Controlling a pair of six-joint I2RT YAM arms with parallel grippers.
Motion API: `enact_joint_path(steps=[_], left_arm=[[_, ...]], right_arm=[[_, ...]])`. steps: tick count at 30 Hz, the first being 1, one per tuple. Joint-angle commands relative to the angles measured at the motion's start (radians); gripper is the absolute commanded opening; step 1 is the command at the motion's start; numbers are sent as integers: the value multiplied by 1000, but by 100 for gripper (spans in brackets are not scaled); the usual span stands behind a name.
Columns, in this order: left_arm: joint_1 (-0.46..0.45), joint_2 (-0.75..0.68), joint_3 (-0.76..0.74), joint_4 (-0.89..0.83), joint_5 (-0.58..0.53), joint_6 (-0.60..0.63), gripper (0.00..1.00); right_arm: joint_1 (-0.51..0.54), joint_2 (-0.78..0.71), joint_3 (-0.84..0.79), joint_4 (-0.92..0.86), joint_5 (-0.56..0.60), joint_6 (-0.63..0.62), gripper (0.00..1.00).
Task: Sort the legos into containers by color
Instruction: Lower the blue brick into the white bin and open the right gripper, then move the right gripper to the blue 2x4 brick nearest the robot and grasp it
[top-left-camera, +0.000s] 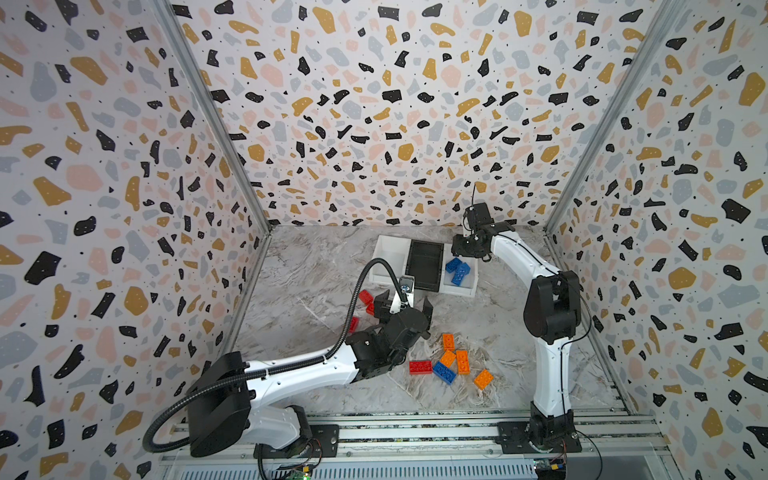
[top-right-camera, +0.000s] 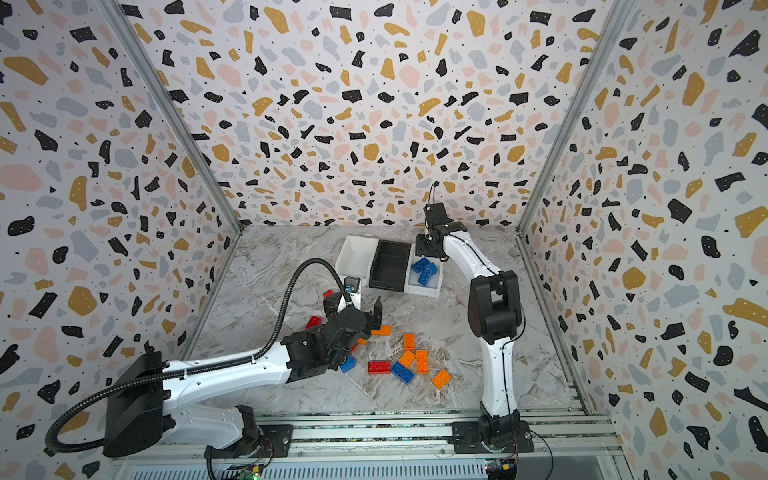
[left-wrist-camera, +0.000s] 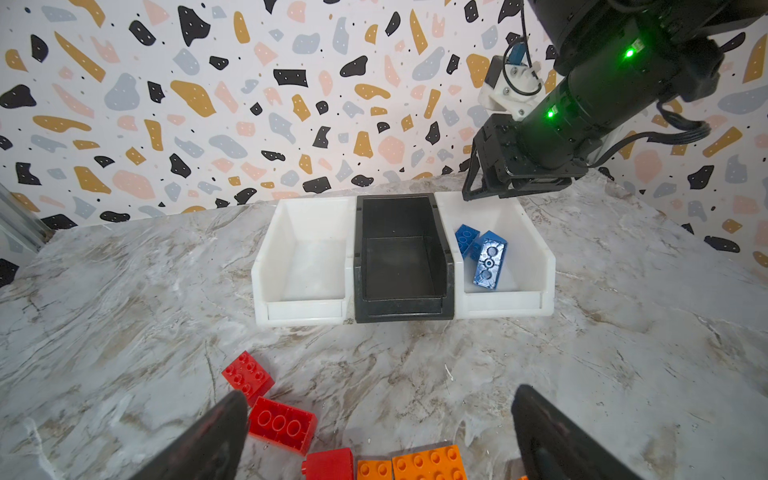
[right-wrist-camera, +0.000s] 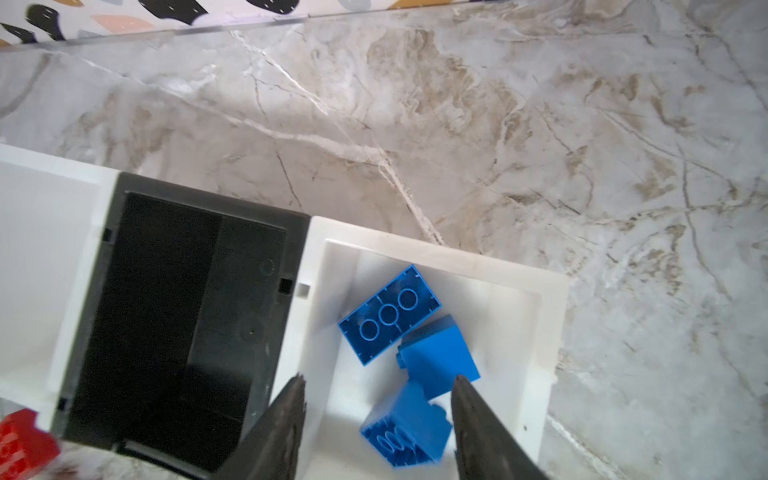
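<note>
The three containers sit joined in a row toward the back of your marble table (top-left-camera: 307, 266), with a strip of bare top between them and the rear wall (top-left-camera: 374, 124). The left white bin (left-wrist-camera: 266, 249) and the black middle bin (left-wrist-camera: 446, 266) show bare floors. The right white bin (left-wrist-camera: 536, 257) holds three blue bricks (right-wrist-camera: 388, 316) piled against each other.

Your right gripper (right-wrist-camera: 378, 382) hangs over that bin with its jaws parted, grasping nothing. The lowest blue brick (right-wrist-camera: 405, 432) shows blurred between the tips (clear of one finger; whether it touches the other I cannot tell). Bare marble runs from that bin to the right side wall (top-left-camera: 665, 208), so you have open room on that flank.

Your left gripper (top-left-camera: 406, 301) is spread wide and holds nothing. It sits in front of the bins, above the loose legos. Two red bricks (left-wrist-camera: 282, 428) lie just beside one of its fingers (left-wrist-camera: 208, 436). A third red one and some orange bricks (left-wrist-camera: 428, 463) sit between the fingers.

Nearer the front rail (top-left-camera: 415, 432), both top views show a cluster of a red brick (top-left-camera: 419, 367), a blue brick (top-left-camera: 444, 372) and four orange ones (top-left-camera: 462, 361), some touching. The right arm (top-left-camera: 548, 307) stands upright just right of that cluster. The left forearm (top-left-camera: 291, 370) lies across the near left of the table.
</note>
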Motion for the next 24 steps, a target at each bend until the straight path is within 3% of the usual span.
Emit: enact_joint_path(steps=[1,7,14,24], left_arm=[[15,0,39,-4,31,-14,100],[16,-73,-65,64,47,-86,100],[8,-217,-230,54,55,-238,100],[-45,-450,-393,-1,-26,-277,100]], right_arm=[[13,-103,3,-85,-30,-36,58],[88,-336,-312,-80,-65,-64,58],[257,-637,-751,-4,-109,5,56],[505,-936,-1090,49,-93,156,56]])
